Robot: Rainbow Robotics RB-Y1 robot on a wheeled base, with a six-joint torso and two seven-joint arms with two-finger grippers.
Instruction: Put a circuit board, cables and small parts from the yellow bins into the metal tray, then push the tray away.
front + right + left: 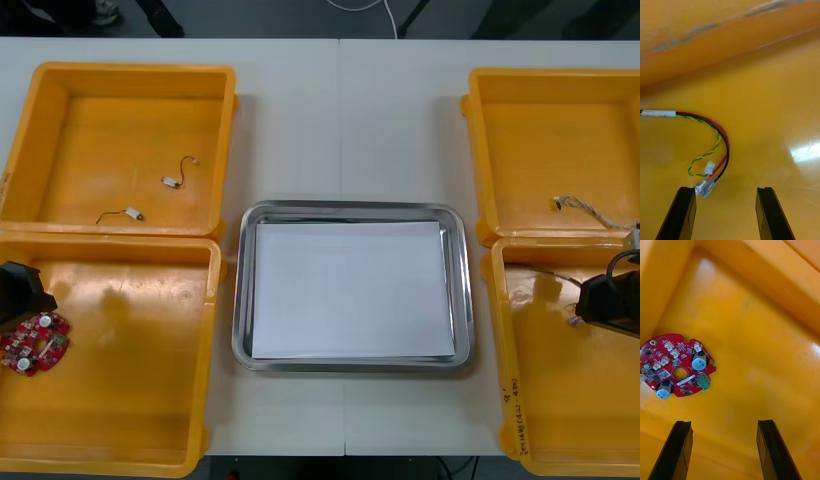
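Front view: the metal tray [240, 300] lies at the middle of the table, between the yellow bins, and its white inside carries nothing. So I judge that the task is at its first step, the picking, and no thing is moved yet.

My left gripper [22, 290] is at the left edge of the near left bin [130, 400]. The round red circuit board [35, 342] lies just beside it, on the bin floor at the same edge. In the left wrist view my two black fingers stand wide apart with nothing between them. The board is beyond them and off to the side of one finger, not in line with the gap.

My right gripper [610, 300] is over the back middle of the near right bin [560, 400], also spread and without a load. In the right wrist view the black, red and yellow cable [725, 140] curves over the bin floor, and its metal ends lie just inside the gap — close to one finger [685, 210].

The next move, I think, calls for this: the left gripper must shift sideways until the board is between the fingers, then go down and pinch its rim. The right gripper needs only a small centring and a descent onto the thin cable ends — they may slip.
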